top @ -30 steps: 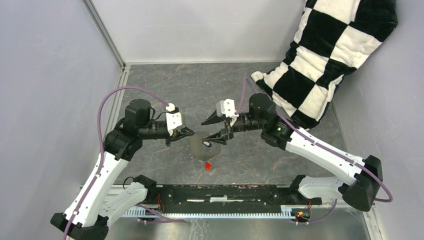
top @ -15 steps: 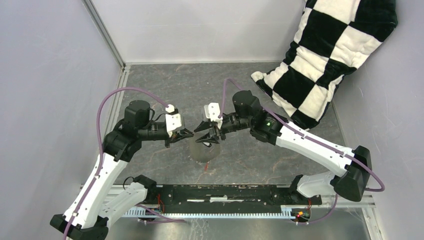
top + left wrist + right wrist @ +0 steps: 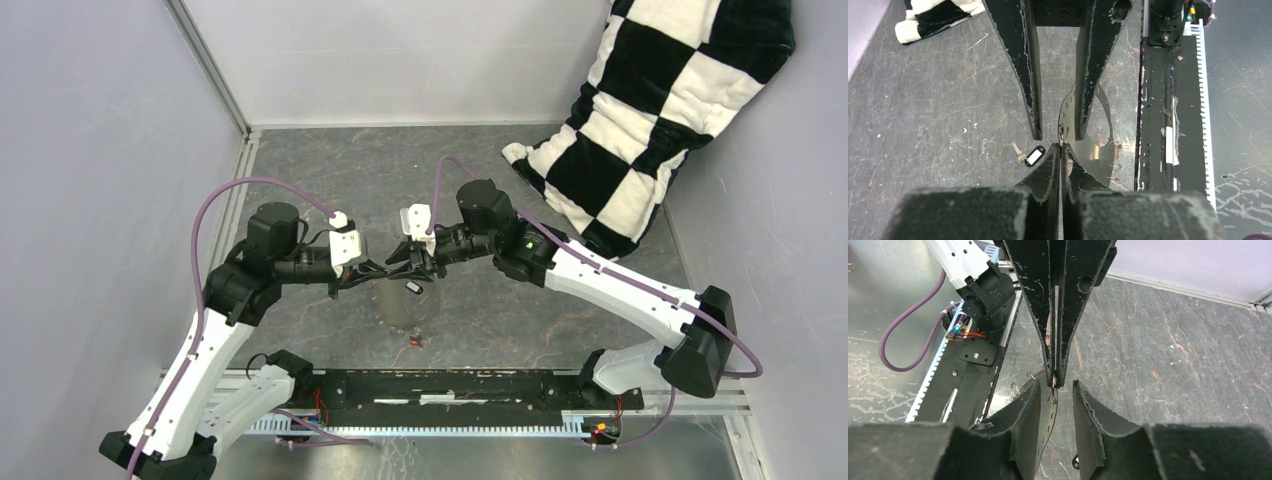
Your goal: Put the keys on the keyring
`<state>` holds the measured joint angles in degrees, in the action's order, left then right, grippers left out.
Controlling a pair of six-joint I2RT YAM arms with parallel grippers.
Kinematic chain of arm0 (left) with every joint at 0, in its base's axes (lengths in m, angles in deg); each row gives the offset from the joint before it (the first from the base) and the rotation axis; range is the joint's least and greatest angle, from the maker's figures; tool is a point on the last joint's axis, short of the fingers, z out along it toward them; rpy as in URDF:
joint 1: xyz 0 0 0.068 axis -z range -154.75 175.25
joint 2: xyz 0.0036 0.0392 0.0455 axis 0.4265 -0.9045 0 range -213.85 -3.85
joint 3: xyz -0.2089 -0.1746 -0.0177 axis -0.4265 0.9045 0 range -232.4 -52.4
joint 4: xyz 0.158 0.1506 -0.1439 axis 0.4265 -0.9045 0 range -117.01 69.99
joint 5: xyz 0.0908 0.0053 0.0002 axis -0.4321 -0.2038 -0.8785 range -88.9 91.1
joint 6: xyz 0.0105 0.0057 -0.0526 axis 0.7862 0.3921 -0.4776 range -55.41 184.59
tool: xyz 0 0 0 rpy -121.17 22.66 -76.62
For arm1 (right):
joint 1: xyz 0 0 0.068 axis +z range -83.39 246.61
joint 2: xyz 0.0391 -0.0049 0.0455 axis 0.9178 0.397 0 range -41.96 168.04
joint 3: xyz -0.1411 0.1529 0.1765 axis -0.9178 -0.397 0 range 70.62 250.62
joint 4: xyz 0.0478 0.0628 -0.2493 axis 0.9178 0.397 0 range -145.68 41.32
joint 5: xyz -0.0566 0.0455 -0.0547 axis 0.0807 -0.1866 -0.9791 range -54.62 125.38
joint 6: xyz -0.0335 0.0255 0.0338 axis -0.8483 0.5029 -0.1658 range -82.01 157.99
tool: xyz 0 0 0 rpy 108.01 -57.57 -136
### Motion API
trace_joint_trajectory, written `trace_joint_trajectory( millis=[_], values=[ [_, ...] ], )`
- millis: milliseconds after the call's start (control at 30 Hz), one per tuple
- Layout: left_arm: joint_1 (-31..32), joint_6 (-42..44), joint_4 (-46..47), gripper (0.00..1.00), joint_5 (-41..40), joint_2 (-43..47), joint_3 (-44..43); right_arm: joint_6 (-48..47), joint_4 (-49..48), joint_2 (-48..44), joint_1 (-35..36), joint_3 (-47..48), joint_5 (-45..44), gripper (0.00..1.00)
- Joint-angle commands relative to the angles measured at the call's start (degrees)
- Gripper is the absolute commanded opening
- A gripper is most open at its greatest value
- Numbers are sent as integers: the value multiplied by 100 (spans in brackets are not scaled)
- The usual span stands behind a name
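Left fingers [image 3: 368,270] clenched on rim of thin grey metal oval keyring [image 3: 1093,150]. Right fingers [image 3: 408,265] apart, straddling same rim just beside: close squarely, gently, so it doesn't twist.

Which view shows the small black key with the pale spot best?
The left wrist view: the small black key is near and sharp, its pale spot plain. In the top external view it is only a tiny dark speck. The right wrist view does not show it clearly.
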<state>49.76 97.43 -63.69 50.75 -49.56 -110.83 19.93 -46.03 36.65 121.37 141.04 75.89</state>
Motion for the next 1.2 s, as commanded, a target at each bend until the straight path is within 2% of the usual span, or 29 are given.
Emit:
trace_joint_trajectory(
  millis=[0, 267, 400, 467, 600, 667, 733, 900, 1033, 1167],
  values=[
    [-8, 145, 90, 2, 190, 50, -116, 22, -159, 32, 48, 328, 30, 34],
    [-8, 180, 88, 2, 206, 45, -98, 163, -376, 34, 60, 196, -43, 18],
    [-5, 183, 78, 2, 247, 48, -106, 241, -546, 7, 69, 47, -141, 1],
    [-7, 153, 81, 6, 311, 65, -120, 272, -632, -26, 73, -24, -276, 0],
    [-6, 214, -48, 47, 404, 175, -169, 304, -842, -217, 61, -202, -504, 0],
    [-6, 439, -331, 56, 383, 219, -259, 358, -921, -371, 30, -321, -516, 0],
    [-5, 596, -618, 60, 338, 242, -404, 457, -1279, -565, 2, -513, -520, 0],
    [-8, 705, -894, 60, 154, 285, -387, 739, -1706, -812, -73, -812, -351, 0],
    [-8, 577, -392, 61, -281, 350, 57, 1077, -2058, -800, -97, -898, 6, 0],
    [-10, 427, 99, 61, -200, 364, 230, 1600, -2523, -731, -99, -967, 463, 1]
  ],
)
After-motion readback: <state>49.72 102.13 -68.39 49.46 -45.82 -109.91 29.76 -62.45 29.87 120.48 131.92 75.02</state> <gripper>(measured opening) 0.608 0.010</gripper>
